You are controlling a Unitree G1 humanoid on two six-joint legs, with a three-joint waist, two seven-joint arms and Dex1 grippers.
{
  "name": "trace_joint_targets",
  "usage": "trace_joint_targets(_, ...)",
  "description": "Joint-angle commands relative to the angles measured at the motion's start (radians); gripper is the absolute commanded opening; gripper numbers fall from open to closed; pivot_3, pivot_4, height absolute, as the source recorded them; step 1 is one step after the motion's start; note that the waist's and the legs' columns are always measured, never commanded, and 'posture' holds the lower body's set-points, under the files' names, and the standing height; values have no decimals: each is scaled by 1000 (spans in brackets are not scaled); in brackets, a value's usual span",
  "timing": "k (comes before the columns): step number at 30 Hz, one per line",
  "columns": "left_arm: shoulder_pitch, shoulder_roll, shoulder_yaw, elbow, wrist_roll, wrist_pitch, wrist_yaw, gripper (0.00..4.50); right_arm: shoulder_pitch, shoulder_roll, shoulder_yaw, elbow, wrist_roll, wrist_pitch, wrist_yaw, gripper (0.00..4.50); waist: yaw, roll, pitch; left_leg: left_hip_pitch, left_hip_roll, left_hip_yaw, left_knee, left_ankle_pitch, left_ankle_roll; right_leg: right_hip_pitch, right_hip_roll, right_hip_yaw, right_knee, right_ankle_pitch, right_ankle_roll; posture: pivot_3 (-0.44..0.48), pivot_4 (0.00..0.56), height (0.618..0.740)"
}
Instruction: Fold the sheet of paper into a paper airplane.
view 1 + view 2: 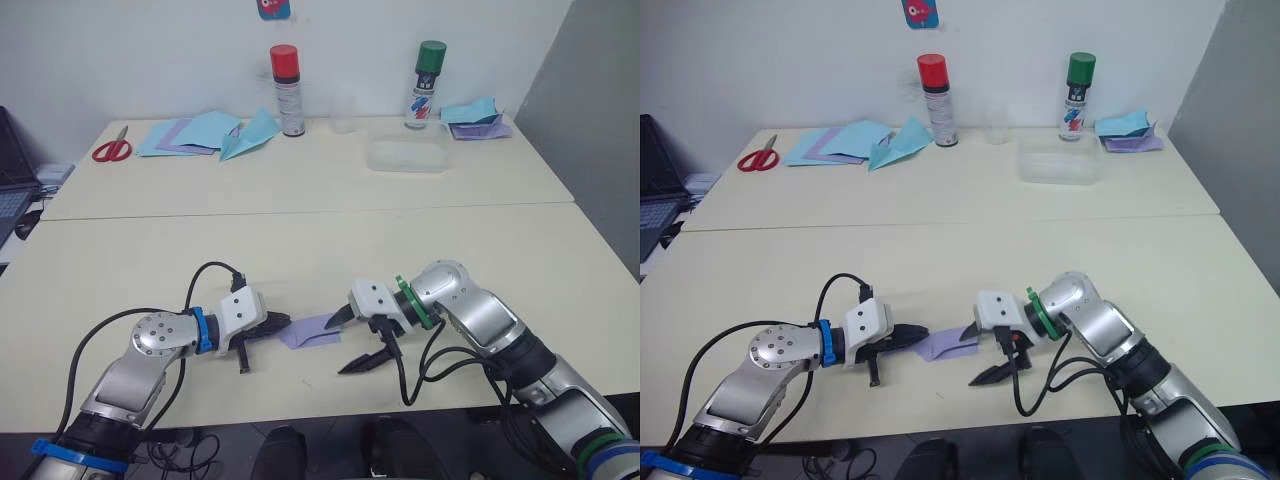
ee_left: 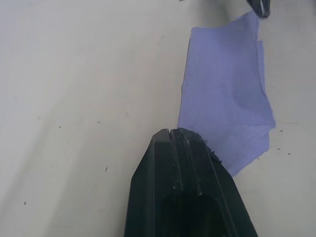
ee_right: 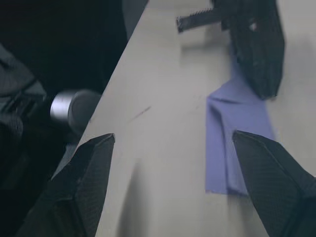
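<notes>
Left eye view, lower centre: your paper point(image 1: 312, 331) lies folded flat on the table point(image 1: 300, 250), a small lavender multi-layer piece between the two grippers. Left gripper point(image 1: 270, 325) has its fingers pressed together, tips at the paper's left corner, seemingly resting on it; whether it pinches the edge you cannot tell. Right gripper point(image 1: 347, 342) is spread wide, one fingertip point(image 1: 333, 320) at the paper's right edge, the other nearer you, off the paper.

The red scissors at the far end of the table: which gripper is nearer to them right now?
Left. The left gripper sits on the scissors' side of the table, at the lavender paper. The right gripper is on the paper's other side, farther away.
</notes>
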Motion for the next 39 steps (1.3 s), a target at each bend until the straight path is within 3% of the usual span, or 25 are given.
trace_joint_targets(1, 10, 8, -50, 95, 76, 6, -5, 0, -46, 57, -78, 38, 31, 24, -86, 3395, 0, 0, 0, 0, 0, 0, 0, 0, 0, 0, 0, 0, 0, 0, 0, 0, 150, 740)
trace_joint_targets(5, -9, 8, -51, 117, 79, -5, -13, 0, -56, 142, -122, 97, 35, 74, -208, 2003, 1, 1, -1, 1, 0, 0, 0, 0, 0, 2, 0, 0, 0, 1, 0, 0, 150, 740)
trace_joint_targets(10, -16, 8, -58, 128, 83, -12, -24, 0, -19, 185, -55, 160, -39, 12, -275, 193, 2, 1, -1, 1, 0, 1, 0, 0, 0, 2, 0, 1, 0, 1, 0, 0, 150, 740)
trace_joint_targets(11, -17, 8, -61, 129, 84, -12, -26, 0, -11, 186, -38, 175, -60, -6, -284, 33, 2, 1, -2, 1, 0, 1, 0, 0, 0, 2, 0, 1, 0, 1, 0, 0, 150, 740)
trace_joint_targets(20, -26, 4, -70, 129, 85, -4, -30, 0, 40, 165, -6, 238, -163, -30, -374, 33, 0, 3, -3, 3, 0, 0, 0, 0, 0, 3, 0, 1, 0, 1, 1, 0, 150, 740)
trace_joint_targets(33, -21, 9, -77, 131, 82, -5, -39, 0, 152, 3, -78, 51, -90, 83, -321, 33, 1, 7, -10, 3, -1, 2, 0, 0, 0, 4, -1, 2, -2, 0, 0, 0, 150, 740)
trace_joint_targets(39, -23, 11, -70, 138, 82, -11, -46, 0, 136, 72, -160, -21, 31, -12, -305, 33, -1, 8, -9, 3, 0, 1, -1, 0, 0, 3, 0, 1, -2, 0, 0, 0, 150, 740)
